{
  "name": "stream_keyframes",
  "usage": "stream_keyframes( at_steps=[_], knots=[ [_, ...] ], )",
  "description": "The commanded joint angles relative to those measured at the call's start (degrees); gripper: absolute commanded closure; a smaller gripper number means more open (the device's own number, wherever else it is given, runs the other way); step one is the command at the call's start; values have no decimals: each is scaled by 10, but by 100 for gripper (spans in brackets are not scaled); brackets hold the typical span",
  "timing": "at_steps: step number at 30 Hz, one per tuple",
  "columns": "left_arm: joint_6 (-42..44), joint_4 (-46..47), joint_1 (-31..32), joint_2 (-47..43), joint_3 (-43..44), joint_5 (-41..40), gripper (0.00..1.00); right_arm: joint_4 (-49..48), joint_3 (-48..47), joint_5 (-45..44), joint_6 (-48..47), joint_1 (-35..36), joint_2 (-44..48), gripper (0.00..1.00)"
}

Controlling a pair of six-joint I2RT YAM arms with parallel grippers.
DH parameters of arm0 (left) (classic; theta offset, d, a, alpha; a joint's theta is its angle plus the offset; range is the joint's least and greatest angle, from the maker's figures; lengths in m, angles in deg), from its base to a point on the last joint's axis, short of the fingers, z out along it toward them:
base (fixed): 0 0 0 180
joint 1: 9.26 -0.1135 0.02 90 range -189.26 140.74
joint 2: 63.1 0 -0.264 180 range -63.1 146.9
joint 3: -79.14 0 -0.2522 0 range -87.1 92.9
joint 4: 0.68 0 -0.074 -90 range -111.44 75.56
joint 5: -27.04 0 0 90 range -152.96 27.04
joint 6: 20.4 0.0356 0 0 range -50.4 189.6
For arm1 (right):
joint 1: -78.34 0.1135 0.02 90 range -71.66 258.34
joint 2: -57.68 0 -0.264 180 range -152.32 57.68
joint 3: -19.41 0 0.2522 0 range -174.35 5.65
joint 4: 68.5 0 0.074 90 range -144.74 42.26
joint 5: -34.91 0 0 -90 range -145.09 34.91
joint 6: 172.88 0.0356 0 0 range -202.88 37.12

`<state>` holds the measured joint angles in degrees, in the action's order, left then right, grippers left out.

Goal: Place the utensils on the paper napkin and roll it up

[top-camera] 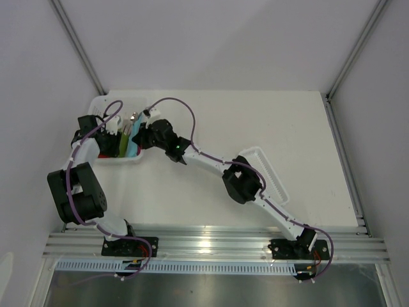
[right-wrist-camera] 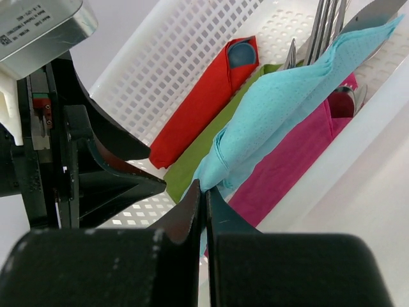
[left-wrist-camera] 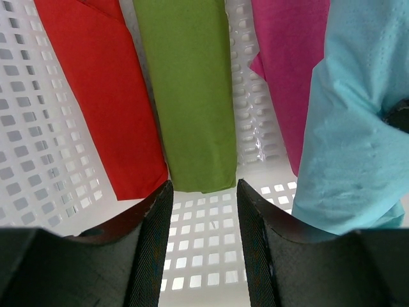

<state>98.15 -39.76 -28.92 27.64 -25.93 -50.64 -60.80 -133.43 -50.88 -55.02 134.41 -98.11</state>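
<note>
The teal paper napkin (right-wrist-camera: 281, 109) is rolled up and lies slanted in a white basket (right-wrist-camera: 185, 70), over the pink roll (right-wrist-camera: 300, 160). It also shows in the left wrist view (left-wrist-camera: 358, 128) and top view (top-camera: 132, 146). Silver utensil tips (right-wrist-camera: 323, 29) poke out at its far end; I cannot tell which roll each belongs to. My right gripper (right-wrist-camera: 203, 188) is shut on the napkin's near end. My left gripper (left-wrist-camera: 203, 185) is open and empty well above the basket floor, in front of the green roll (left-wrist-camera: 188, 89).
A red roll (left-wrist-camera: 102, 96), the green roll and a pink roll (left-wrist-camera: 287, 70) lie side by side in the basket (top-camera: 105, 102) at the table's far left. A white slatted rack (top-camera: 271, 173) lies under the right arm. Both grippers crowd the basket.
</note>
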Motion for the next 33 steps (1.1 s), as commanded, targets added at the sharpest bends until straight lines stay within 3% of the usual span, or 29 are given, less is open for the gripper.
stream_keyframes(
  at_steps=[1, 9, 21, 33],
  knots=[
    [6, -8, 1, -23, -3, 15, 52, 178, 29, 31, 27, 15, -26, 100],
    [5, -29, 1, -49, -2, 32, 51, 257, 49, -27, 31, 25, 10, 100],
    [0, -37, -11, -11, 28, 7, 51, 209, 7, -26, -14, 40, 17, 100],
    [-27, -119, -13, -122, 115, 86, 49, 209, 19, -39, -12, 37, 16, 100]
  ],
)
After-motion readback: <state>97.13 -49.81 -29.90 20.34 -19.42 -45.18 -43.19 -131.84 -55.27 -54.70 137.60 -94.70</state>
